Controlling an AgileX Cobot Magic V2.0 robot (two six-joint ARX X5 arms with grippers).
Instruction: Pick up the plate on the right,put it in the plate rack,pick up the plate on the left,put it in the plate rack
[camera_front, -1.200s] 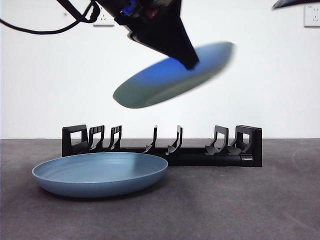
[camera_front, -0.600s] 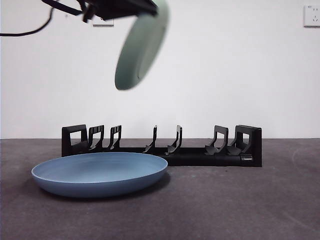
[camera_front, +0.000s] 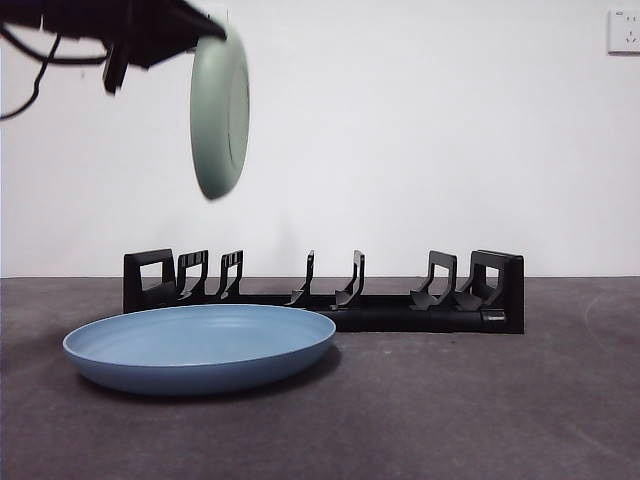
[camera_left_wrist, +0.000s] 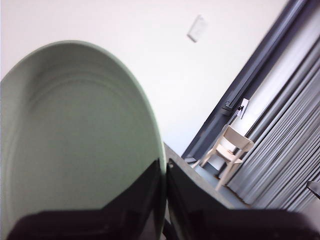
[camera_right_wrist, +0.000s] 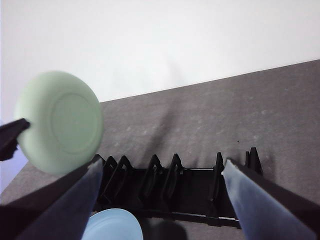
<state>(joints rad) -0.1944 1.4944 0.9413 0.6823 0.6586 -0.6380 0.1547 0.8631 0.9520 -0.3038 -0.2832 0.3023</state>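
Carrying green plate (camera_front: 220, 112): left hand (camera_left_wrist: 164, 192) clamped on rim, plate on edge, high above rack (camera_front: 323, 293) left end. Blue plate (camera_front: 200, 345) flat on desk (camera_front: 480, 410), before rack. Right hand (camera_right_wrist: 160, 200) apart, waiting. Next, likely: lower plate into slot.

No readable text, label, brand or number in any view. Plates, rack (camera_front: 325, 290) and wall socket (camera_front: 624, 30) were all unmarked as far as visible.
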